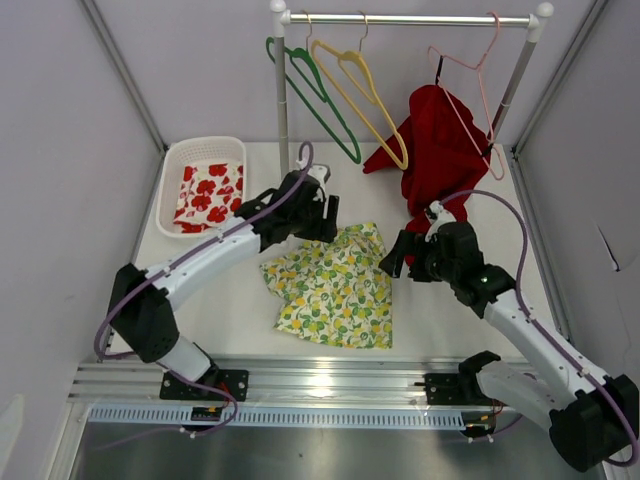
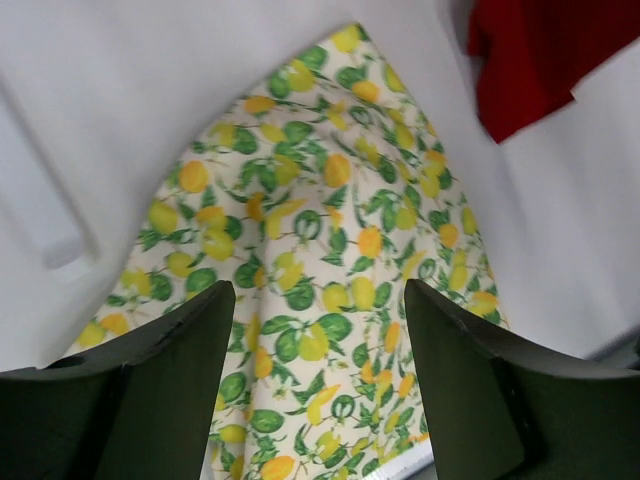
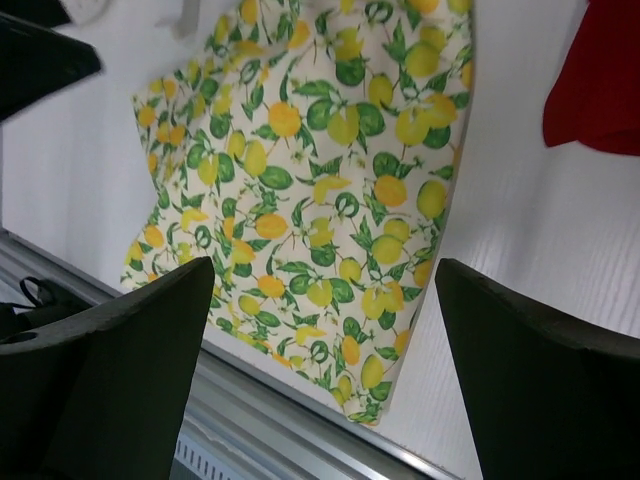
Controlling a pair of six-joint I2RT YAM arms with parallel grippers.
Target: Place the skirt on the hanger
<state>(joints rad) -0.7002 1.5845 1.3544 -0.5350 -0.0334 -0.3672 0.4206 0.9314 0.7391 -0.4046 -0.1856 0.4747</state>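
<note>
The skirt (image 1: 335,285), white cloth printed with yellow lemons and green leaves, lies spread on the table between the two arms. My left gripper (image 1: 325,225) hovers over its far left corner, open; in the left wrist view the skirt (image 2: 320,230) shows below the left gripper (image 2: 320,290), with nothing between the fingers. My right gripper (image 1: 395,262) stands open by the skirt's right edge; under the right gripper (image 3: 325,268) the skirt (image 3: 320,200) lies flat. On the rail (image 1: 410,19) hang a green hanger (image 1: 315,95), a yellow hanger (image 1: 365,95) and a pink hanger (image 1: 470,90).
A red garment (image 1: 440,150) hangs from the pink hanger, its lower edge close above my right gripper. A white basket (image 1: 200,147) at the back left holds a red-flowered cloth (image 1: 208,195). A metal rail (image 1: 320,375) runs along the table's near edge.
</note>
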